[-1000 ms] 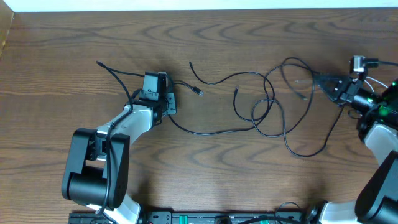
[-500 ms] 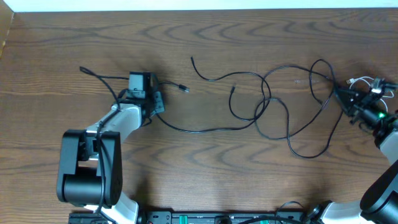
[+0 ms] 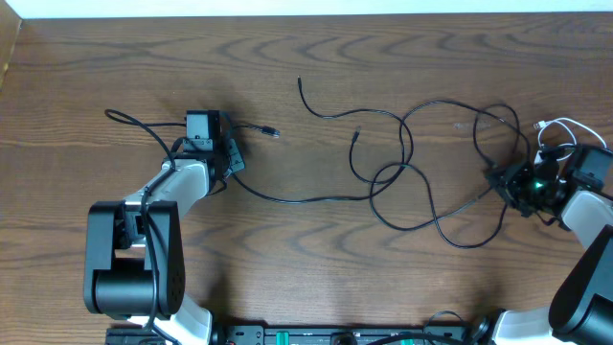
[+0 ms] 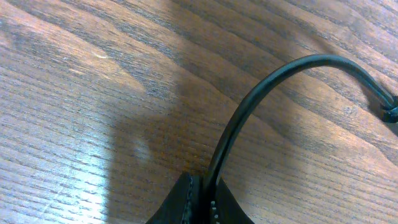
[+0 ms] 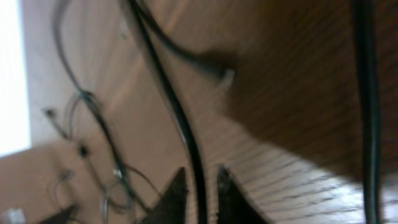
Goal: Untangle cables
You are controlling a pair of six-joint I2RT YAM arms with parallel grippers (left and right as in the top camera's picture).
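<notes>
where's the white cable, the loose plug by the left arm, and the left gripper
white cable [image 3: 563,122]: overhead view, on its curved loop.
loose plug [image 3: 274,131]: overhead view, on the plug's tip.
left gripper [image 4: 202,200]: left wrist view, midway between its fingers, shut on a black cable [image 4: 245,106].

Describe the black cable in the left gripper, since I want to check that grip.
The black cable is a thin, smooth, rubbery-looking cord, pinched between the shut fingers of the left gripper. In the wrist view it rises from the fingertips, arcs right over the wooden table and ends in a small plug at the frame's edge. Overhead, black cord leaves both sides of the gripper.
</notes>
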